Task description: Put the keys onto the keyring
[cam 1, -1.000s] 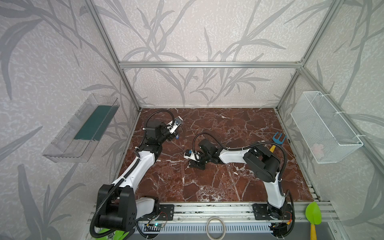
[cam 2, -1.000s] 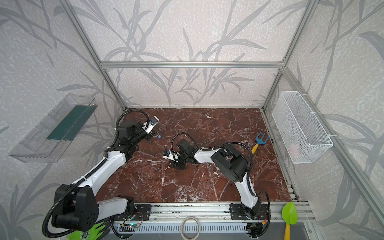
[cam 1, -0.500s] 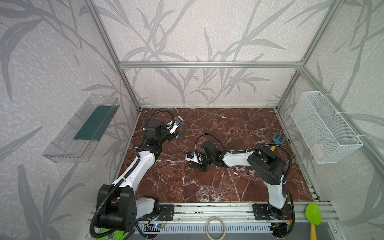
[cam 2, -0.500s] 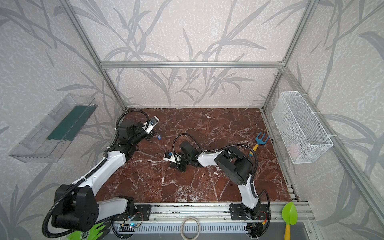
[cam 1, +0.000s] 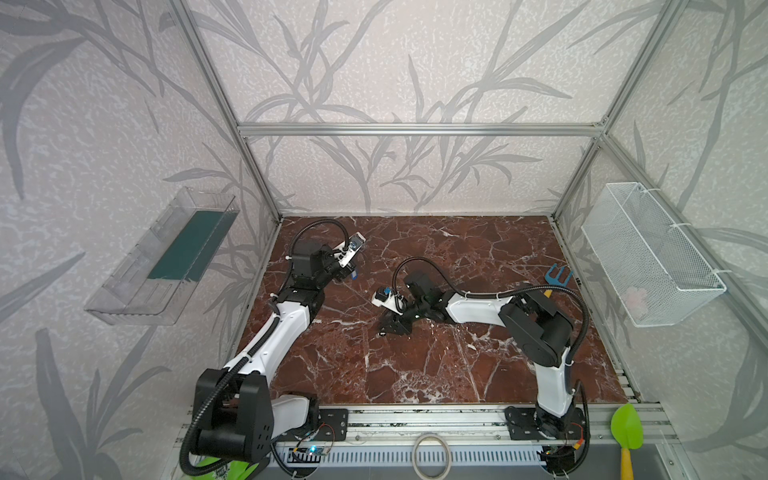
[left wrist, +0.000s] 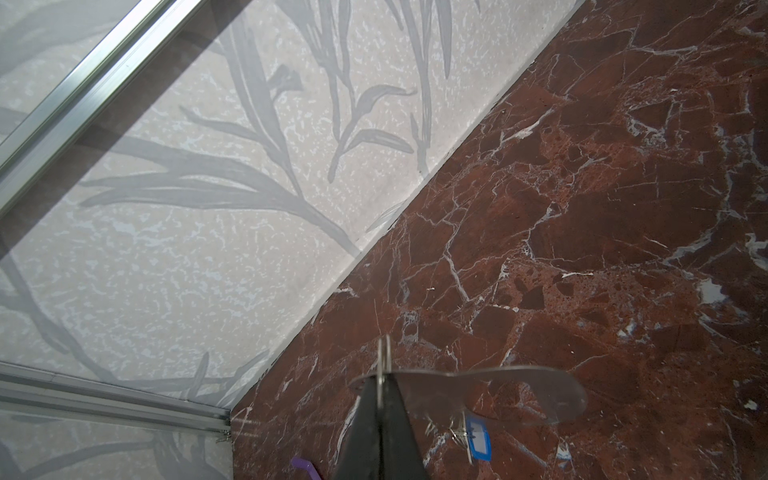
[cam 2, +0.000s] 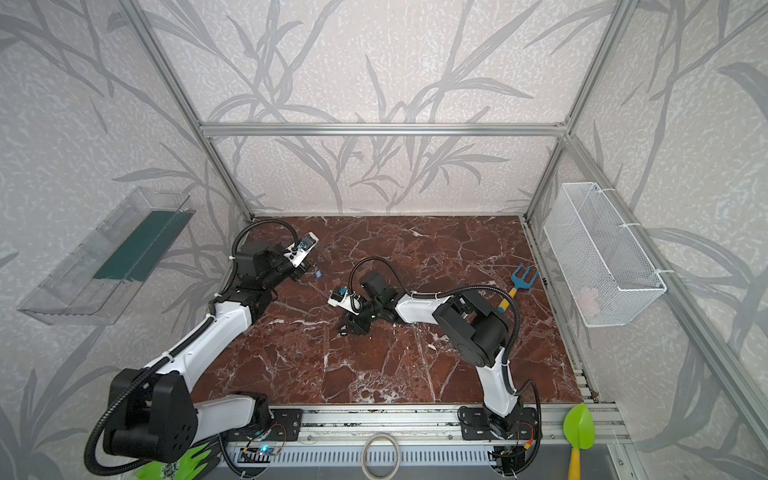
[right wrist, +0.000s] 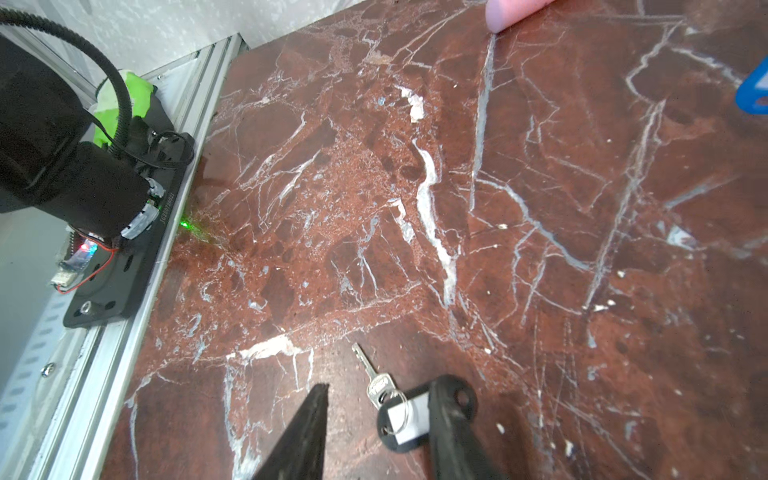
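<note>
My left gripper [left wrist: 382, 376] is shut on the edge of the keyring [left wrist: 498, 390], a flat grey plate held above the marble near the back left corner. The silver key with the blue tag [left wrist: 478, 438] lies on the marble below that plate; its tag shows beside the left gripper [cam 1: 345, 273] in both top views [cam 2: 318, 274]. My right gripper [right wrist: 384, 384] stands open low over mid-floor [cam 1: 388, 328]. Between its fingers lies the other key [right wrist: 376, 380], flat on the marble. One finger [right wrist: 446, 415] covers the edge of the key's black-and-white tag [right wrist: 405, 415].
A blue toy fork [cam 1: 557, 276] lies at the right edge of the floor. A white wire basket [cam 1: 648, 257] hangs on the right wall, a clear tray [cam 1: 166, 257] on the left. The front rail carries a pale ring [cam 1: 431, 455] and a green spade [cam 1: 626, 428].
The right gripper has risen slightly toward the back and its jaws now stand wide apart over the key. The left arm with the keyring has not moved.
</note>
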{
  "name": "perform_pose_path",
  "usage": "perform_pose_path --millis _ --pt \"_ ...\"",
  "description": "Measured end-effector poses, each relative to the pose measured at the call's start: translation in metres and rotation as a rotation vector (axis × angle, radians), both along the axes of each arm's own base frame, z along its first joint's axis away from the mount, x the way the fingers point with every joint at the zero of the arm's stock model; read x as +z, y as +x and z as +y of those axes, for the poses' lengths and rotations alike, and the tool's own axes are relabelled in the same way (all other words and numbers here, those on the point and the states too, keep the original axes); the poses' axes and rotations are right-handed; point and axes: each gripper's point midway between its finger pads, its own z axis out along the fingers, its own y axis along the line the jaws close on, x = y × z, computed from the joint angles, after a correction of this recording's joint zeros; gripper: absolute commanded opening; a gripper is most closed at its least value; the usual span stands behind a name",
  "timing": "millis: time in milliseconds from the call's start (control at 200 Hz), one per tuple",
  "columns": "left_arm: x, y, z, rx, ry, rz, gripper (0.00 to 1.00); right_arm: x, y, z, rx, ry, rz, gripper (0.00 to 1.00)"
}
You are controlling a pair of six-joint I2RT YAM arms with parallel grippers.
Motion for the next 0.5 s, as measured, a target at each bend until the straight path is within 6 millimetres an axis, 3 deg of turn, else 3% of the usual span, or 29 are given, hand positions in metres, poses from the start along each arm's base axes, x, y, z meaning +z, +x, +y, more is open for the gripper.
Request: perform_pose_path --millis 145,500 --pt "0.000 0.000 0.000 -0.001 0.000 0.000 0.00 -0.003 -0.001 0.004 0.012 -0.032 0.023 0.41" --pt "0.000 0.000 0.000 -0.001 0.001 0.001 0.00 -0.032 -0.014 -0.005 0.024 -0.152 0.042 0.41"
